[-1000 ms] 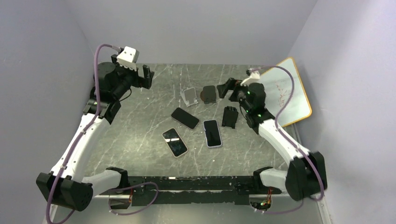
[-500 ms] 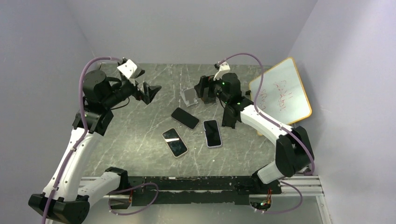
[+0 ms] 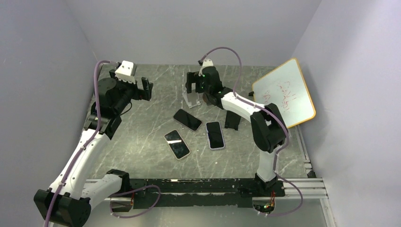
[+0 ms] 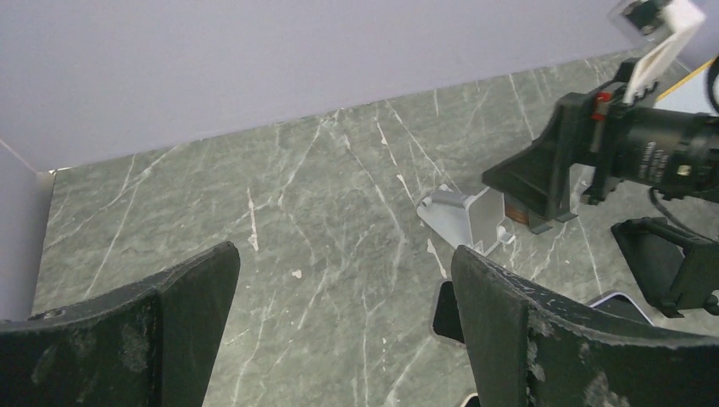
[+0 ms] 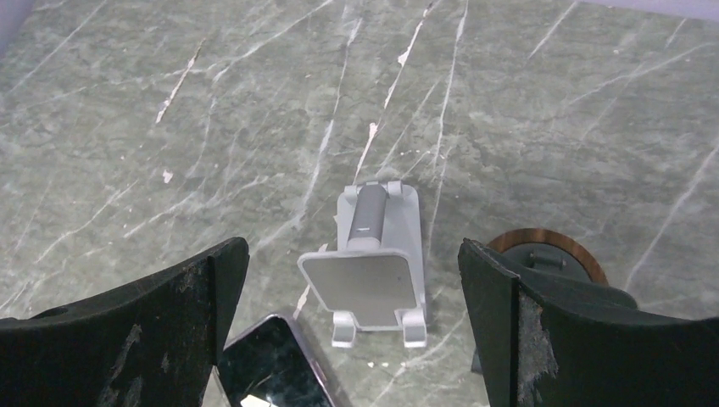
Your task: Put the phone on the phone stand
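phone stand (image 5: 366,275) sits under the right hand (image 5: 352,254), spread wide and empty.

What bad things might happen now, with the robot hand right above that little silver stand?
1. The right gripper hangs open and empty over the silver stand; coming lower, it might knock the stand over.
2. The round brown-rimmed object sits close beside the stand, so a finger could bump it.
3. The nearest phone lies flat on the table; it may slide when pinched.
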